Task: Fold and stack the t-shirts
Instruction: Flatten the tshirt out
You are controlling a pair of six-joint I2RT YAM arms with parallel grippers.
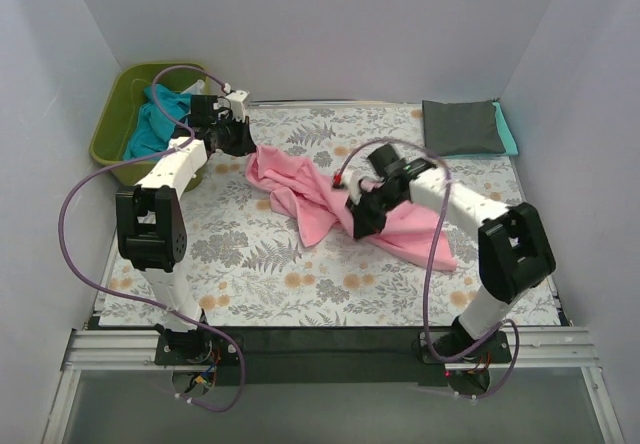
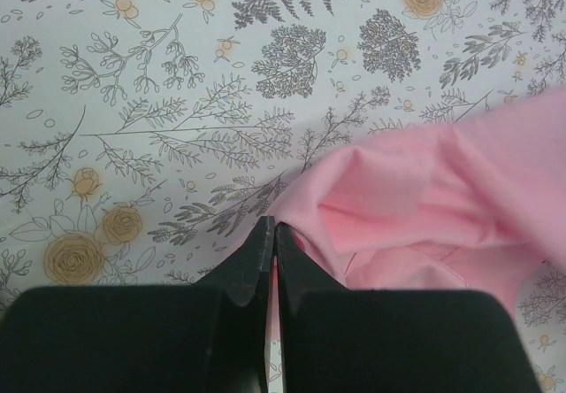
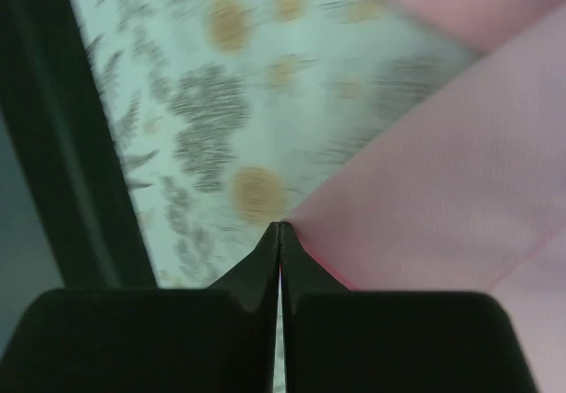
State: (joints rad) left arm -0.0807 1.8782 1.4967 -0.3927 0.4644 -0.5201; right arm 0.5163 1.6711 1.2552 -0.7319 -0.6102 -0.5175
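cloth: floral print, covers the table, lies flat; seen under both wrist cameras

pink shirt: unfolded and rumpled, lies in a slanted band across the middle of the cloth, from the far left near the tub down toward the near right; part of it is hidden under the right arm; in the left wrist view it fills the right side in soft folds; in the right wrist view it is a smooth, blurred sheet on the right

tub: olive green, at the far left corner, just off the cloth's edge

teal shirt: bunched inside the tub, partly hidden by the left arm's cable

grey shirt: dark, folded into a neat rectangle, flat at the far right corner, well apart from the pink shirt

teal strip: shows along the right side of the grey shirt, touching it; cannot tell what it is

left gripper: at the pink shirt's far left end, beside the tub; fingers pressed together, a sliver of pink between them, pinching the shirt's edge

right gripper: over the pink shirt's middle; fingers closed on a corner of the pink shirt
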